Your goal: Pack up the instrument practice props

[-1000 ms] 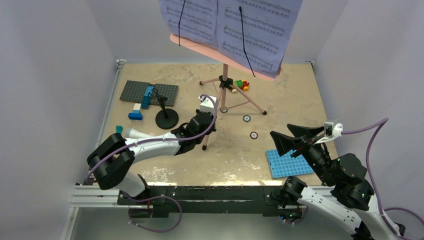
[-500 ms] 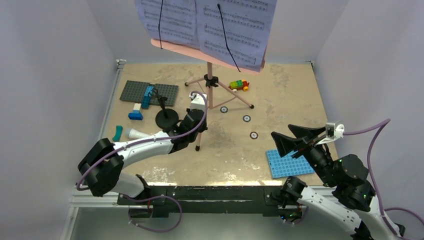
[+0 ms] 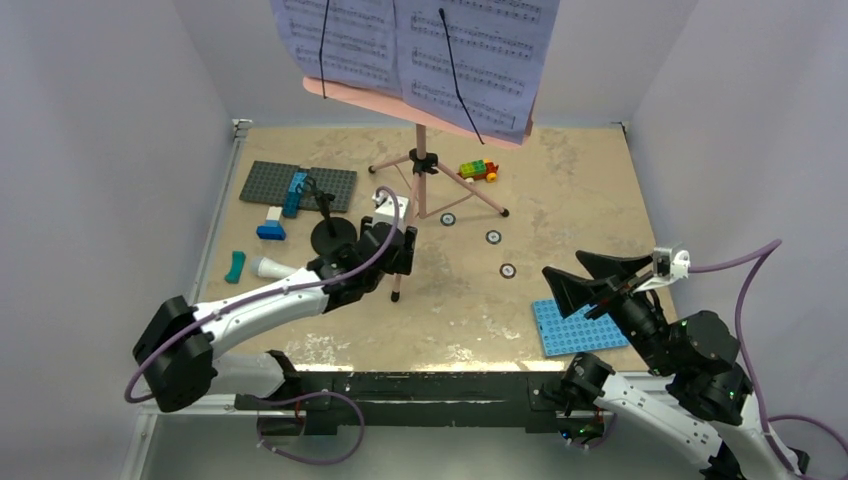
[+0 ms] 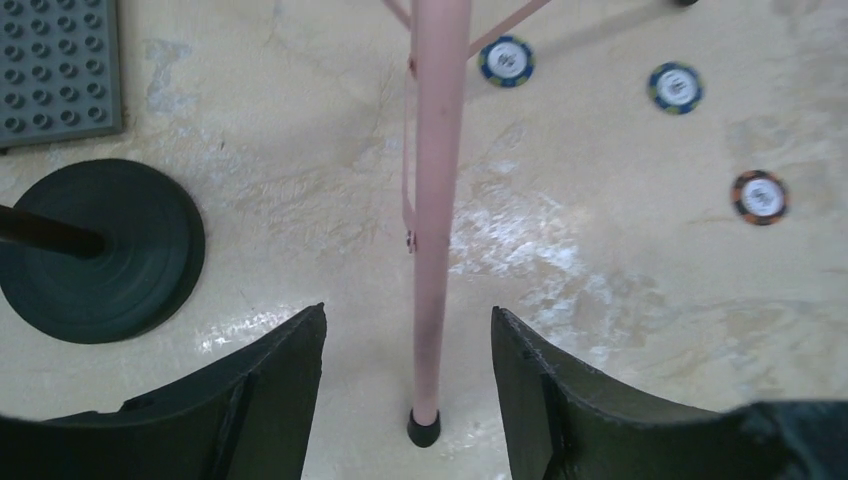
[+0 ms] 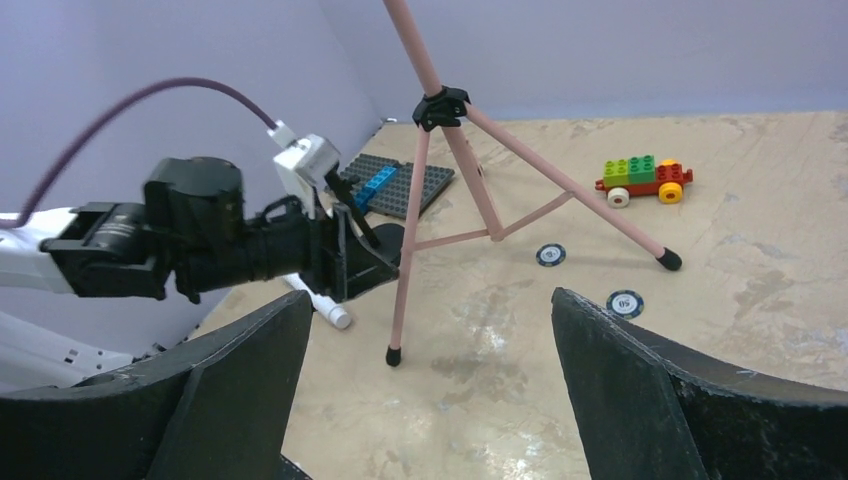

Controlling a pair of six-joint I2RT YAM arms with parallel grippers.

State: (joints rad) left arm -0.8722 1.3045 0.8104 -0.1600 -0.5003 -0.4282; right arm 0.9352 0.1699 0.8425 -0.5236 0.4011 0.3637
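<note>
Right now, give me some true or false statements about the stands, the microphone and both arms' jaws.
The lavender sheet-music pages rest on the pink music stand. True.
The left jaws are shut on the black mic stand. False: they stand open astride the music stand's near leg; the mic stand stands untouched.
The microphone lies on the table beside the left arm. True.
The right jaws hold the blue studded plate. False: they are open and empty; the plate lies on the table.
</note>
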